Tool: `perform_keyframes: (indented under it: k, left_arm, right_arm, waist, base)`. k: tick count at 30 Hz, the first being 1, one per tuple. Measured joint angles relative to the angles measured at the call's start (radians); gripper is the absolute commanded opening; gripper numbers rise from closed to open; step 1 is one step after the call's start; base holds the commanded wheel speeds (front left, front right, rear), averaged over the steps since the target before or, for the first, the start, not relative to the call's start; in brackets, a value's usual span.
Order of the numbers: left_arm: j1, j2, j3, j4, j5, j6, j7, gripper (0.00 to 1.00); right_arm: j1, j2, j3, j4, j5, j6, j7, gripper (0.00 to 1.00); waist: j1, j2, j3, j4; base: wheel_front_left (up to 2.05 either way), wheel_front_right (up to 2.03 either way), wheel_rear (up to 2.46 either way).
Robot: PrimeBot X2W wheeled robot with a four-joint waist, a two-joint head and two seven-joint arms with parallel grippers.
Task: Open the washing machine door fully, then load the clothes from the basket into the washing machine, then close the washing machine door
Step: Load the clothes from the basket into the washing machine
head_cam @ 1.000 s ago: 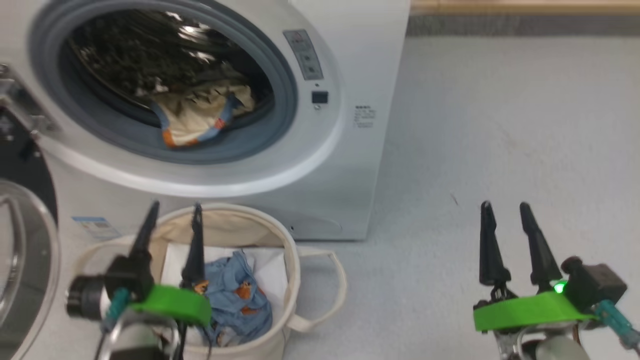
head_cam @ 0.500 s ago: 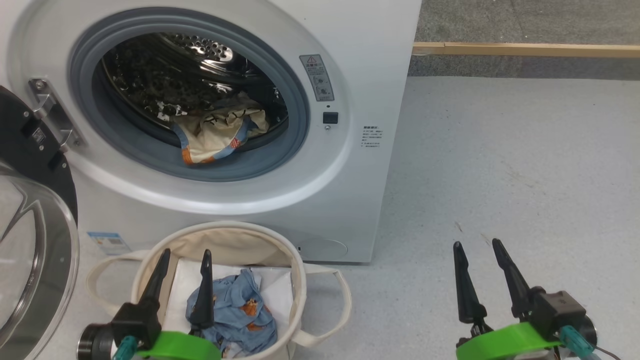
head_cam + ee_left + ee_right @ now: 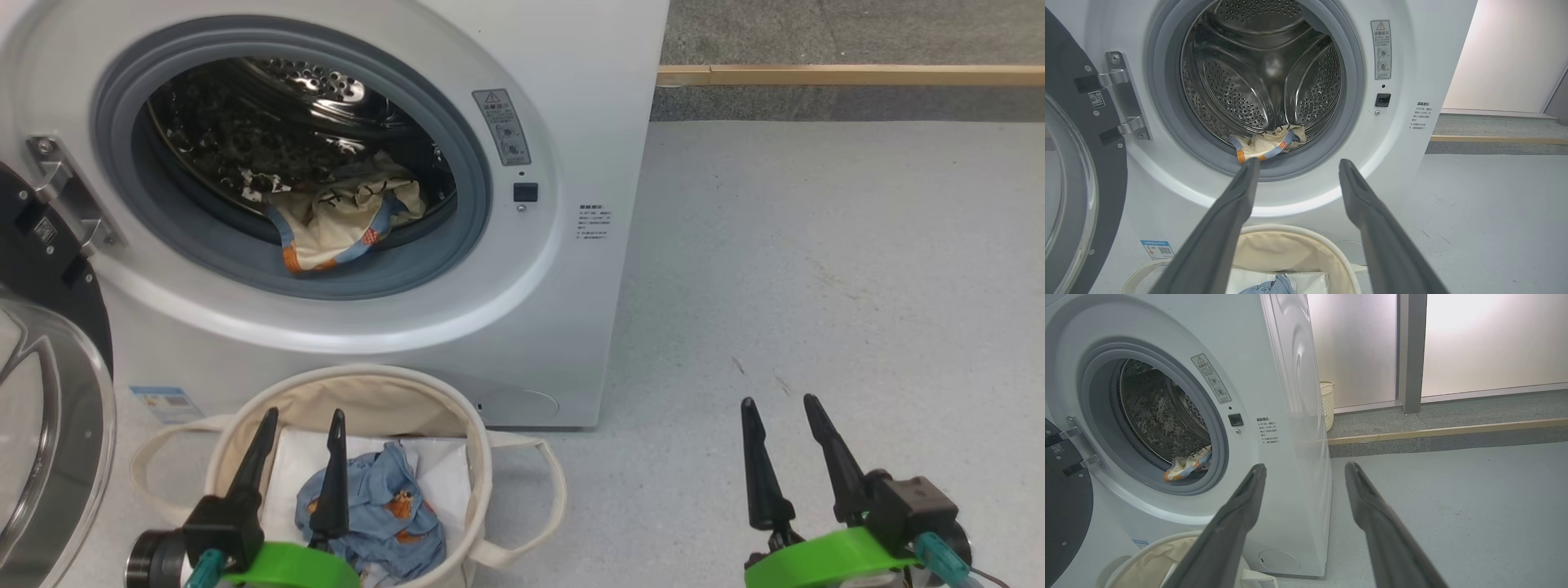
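Open washing machine door (image 3: 41, 392) stands at left; cream garment (image 3: 335, 224) lies in washing machine (image 3: 571, 122) drum (image 3: 245, 122), light blue garment (image 3: 384, 514) in basket (image 3: 482, 457) below. Over basket left hand (image 3: 304, 412), over floor (image 3: 816, 245) right hand (image 3: 778, 399), both spread, empty.

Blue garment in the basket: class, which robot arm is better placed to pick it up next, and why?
Left. The left claw stands open over the basket, close to the blue garment. The right claw, also open, is over the floor, away from the basket.
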Motion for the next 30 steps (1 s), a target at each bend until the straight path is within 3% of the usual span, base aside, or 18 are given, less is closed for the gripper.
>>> perform_keyframes:
  k: [23, 30]
  left_arm:
    - [-0.006, 0.002, -0.003, 0.038, 0.043, 0.003, 0.0, 1.0]
    - [-0.151, 0.017, 0.001, 0.155, 0.037, 0.0, 0.0, 1.0]
  right_arm:
    - [0.0, 0.0, 0.007, 0.003, 0.01, 0.0, 0.0, 1.0]
    - [-0.032, 0.0, 0.008, -0.006, 0.01, 0.0, 0.0, 1.0]
  waist:
    - [0.0, 0.0, 0.014, -0.023]
    - [0.0, 0.0, 0.097, -0.037]
  base:
    - [0.0, 0.0, 0.0]
    - [0.0, 0.0, 0.0]
